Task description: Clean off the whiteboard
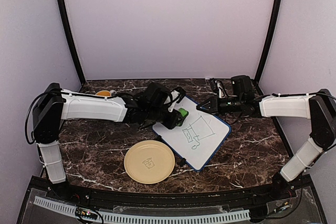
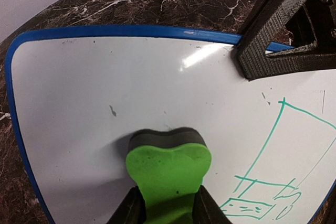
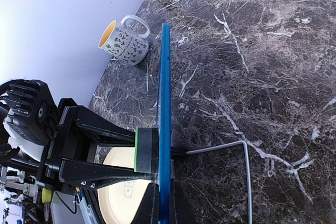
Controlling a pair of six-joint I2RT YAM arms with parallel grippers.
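The whiteboard (image 1: 205, 142) sits just to the 3 o'clock side of the middle of the dark marble table (image 1: 252, 153), turned like a diamond with one rounded corner pointing to 6 o'clock. Whether it lies flat or is tipped up I cannot tell.

The right gripper (image 1: 201, 107) reaches in from 3 o'clock and is clamped on the board's blue frame at its 12 o'clock edge. In the left wrist view one black finger lies over the white face, and in the right wrist view the board runs edge-on between the fingers. On the board's back side a thin metal wire (image 3: 231, 144) sticks out and bends down toward the marble.

The left gripper (image 1: 175, 119) comes in from 9 o'clock, its fingers squeezed tight on a green eraser (image 2: 168, 174). The eraser's dark pad is pressed against the white surface near the board's 10 o'clock corner. Around the pad the board is white apart from a few small dark specks.

A green marker doodle (image 1: 193, 132) covers the middle of the board, boxy outlines with a small face-like square among them, just to the 4 o'clock side of the eraser.

A pale-yellow plate (image 1: 137, 169) lies at 7 o'clock from the board, close to its edge. A patterned mug (image 3: 124, 40) with a yellow inside stands at the table's 10 o'clock corner, beyond the left arm.
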